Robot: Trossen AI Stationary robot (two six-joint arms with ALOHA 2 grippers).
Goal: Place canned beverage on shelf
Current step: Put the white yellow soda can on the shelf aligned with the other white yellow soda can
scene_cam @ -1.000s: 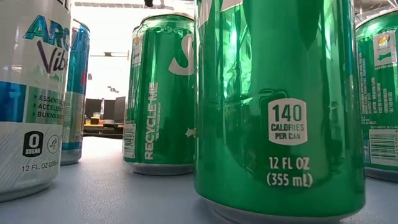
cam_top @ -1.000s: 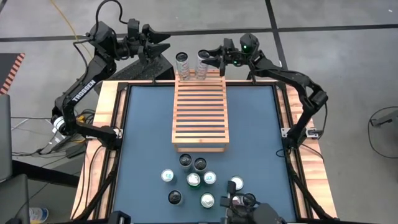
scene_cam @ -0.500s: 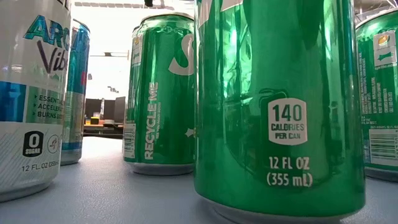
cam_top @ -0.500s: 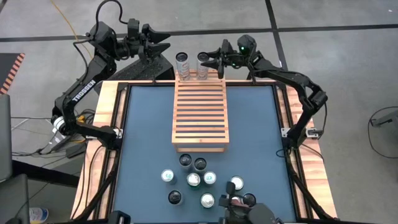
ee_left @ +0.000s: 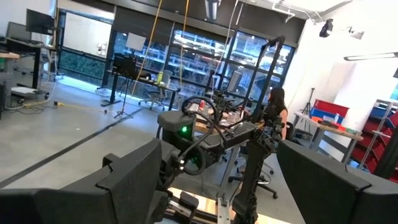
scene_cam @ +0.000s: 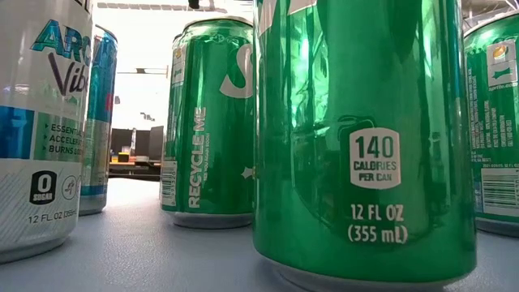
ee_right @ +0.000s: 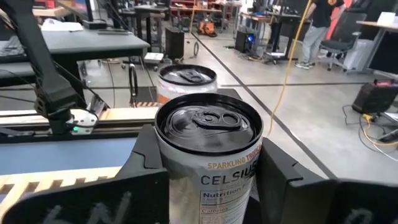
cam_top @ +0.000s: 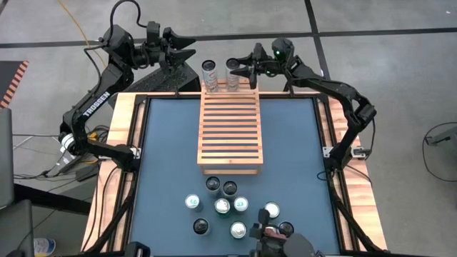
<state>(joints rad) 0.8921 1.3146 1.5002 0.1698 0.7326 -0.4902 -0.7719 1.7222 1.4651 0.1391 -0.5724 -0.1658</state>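
At the far end of the shelf, my right jaws pinch a can.

Between the fingers (ee_right: 149,180) of my right gripper (cam_top: 240,69) sits an upright silver Celsius can (ee_right: 208,155), one pad pressed on each side of it. It stands at the far edge of the shelf (cam_top: 230,128), the slatted wooden rack lying lengthwise on the blue table (cam_top: 293,164). Just beside it stands a second silver can (cam_top: 209,75), also upright at that far edge. My left gripper (cam_top: 187,52) hangs beyond the table's far rim, jaws spread wide with nothing in them, apart from both cans. Well away, at the table's near end past the shelf, a cluster of cans (cam_top: 228,207) stands upright, several of them green.
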